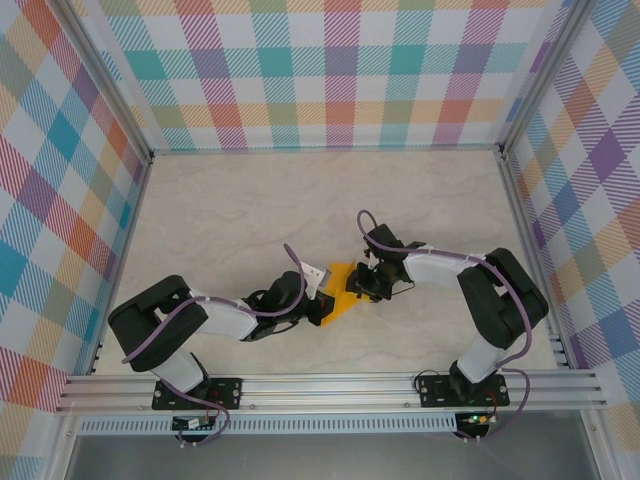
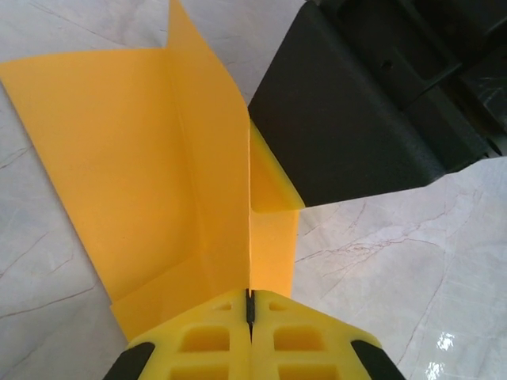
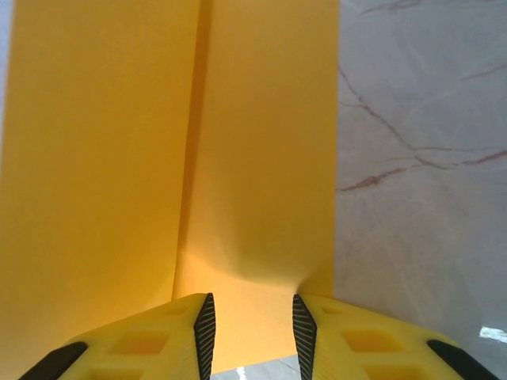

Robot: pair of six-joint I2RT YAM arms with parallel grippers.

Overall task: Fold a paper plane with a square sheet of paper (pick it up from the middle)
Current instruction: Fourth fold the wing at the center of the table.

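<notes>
On the marbled bench [image 1: 220, 210], the left gripper [image 2: 250, 307] is clenched on the raised crease of the orange square sheet of paper [image 2: 142, 158], which lies between the two arms. The right gripper [image 3: 249, 321] straddles the sheet's opposite side, jaws part-spread; whether it pinches the paper cannot be told.

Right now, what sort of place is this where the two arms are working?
Most likely a purpose-built robot test cell, not a home or workshop: a pale marble-patterned tabletop, walled on three sides by pastel plaid panels, with silver aluminium frame rails along the near edge.
</notes>
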